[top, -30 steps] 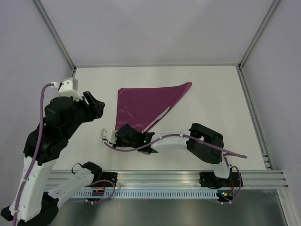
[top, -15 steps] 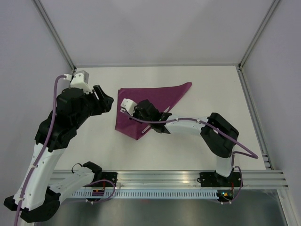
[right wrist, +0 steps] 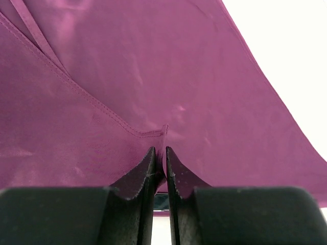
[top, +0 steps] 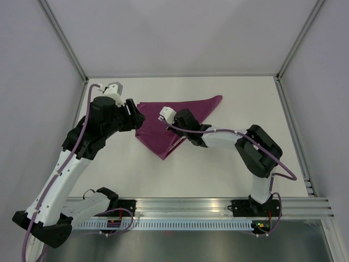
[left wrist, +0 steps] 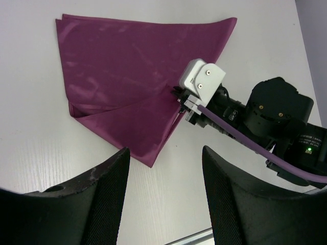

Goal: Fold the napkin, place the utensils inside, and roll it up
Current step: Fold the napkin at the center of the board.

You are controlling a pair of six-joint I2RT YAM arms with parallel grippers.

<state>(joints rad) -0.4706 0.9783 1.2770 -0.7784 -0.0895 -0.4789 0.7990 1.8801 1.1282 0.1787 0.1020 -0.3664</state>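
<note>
Right wrist view: at the bottom of the frame, the two dark fingers of the right pincer (right wrist: 159, 155) are pressed almost together, clamped on a small raised pinch of the plum-purple napkin (right wrist: 153, 76). A stitched hem runs diagonally into the pinch from the upper left. Beyond the fingers, the cloth fills nearly the whole frame, with a strip of white tabletop (right wrist: 286, 61) at the upper right.

Left wrist view: in the foreground, the left pincer (left wrist: 164, 153) shows its two black textured fingers spread wide apart, holding nothing, above bare white surface. Past them, the napkin lies flat, folded into a rough triangle. One point aims toward the camera and a long point stretches to the far right. The right arm (left wrist: 276, 112) reaches in from the right, its tip meeting the cloth at a fold line near the middle.

Top external view: the arm bases sit nearest. Farther in, the napkin rests left of centre on the tabletop. The left pincer hangs at its left corner, and the right pincer is over its middle.
</note>
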